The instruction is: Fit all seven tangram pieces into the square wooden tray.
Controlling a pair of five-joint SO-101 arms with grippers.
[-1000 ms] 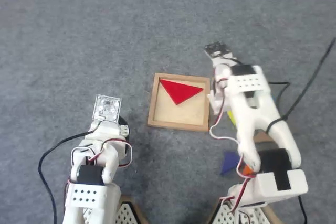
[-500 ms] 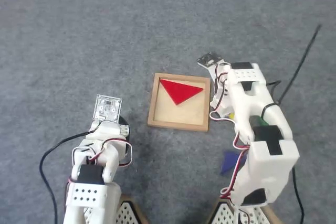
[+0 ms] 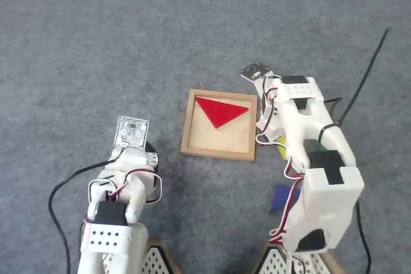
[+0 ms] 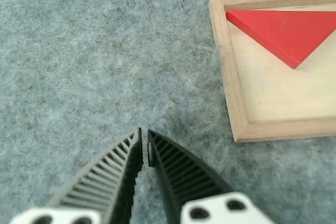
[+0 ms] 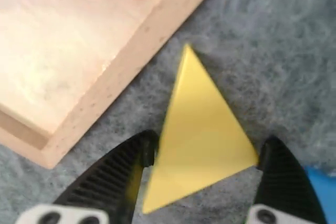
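Yellow triangle (image 5: 202,140) just beside tray (image 5: 131,61) (blue piece (image 5: 321,192) perhaps touching).

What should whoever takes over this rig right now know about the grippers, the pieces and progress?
Left gripper: shut, empty, over the mat beside the tray.
Right gripper: open, straddling the yellow triangle, which lies on the mat just outside the tray.
Done: the red triangle sits in the tray.
Left: the yellow triangle, a dark blue piece by the right arm, and the remaining pieces.

The tray (image 5: 126,61) crowds the yellow triangle (image 5: 197,140); carpet (image 5: 273,51) opposite lies open.
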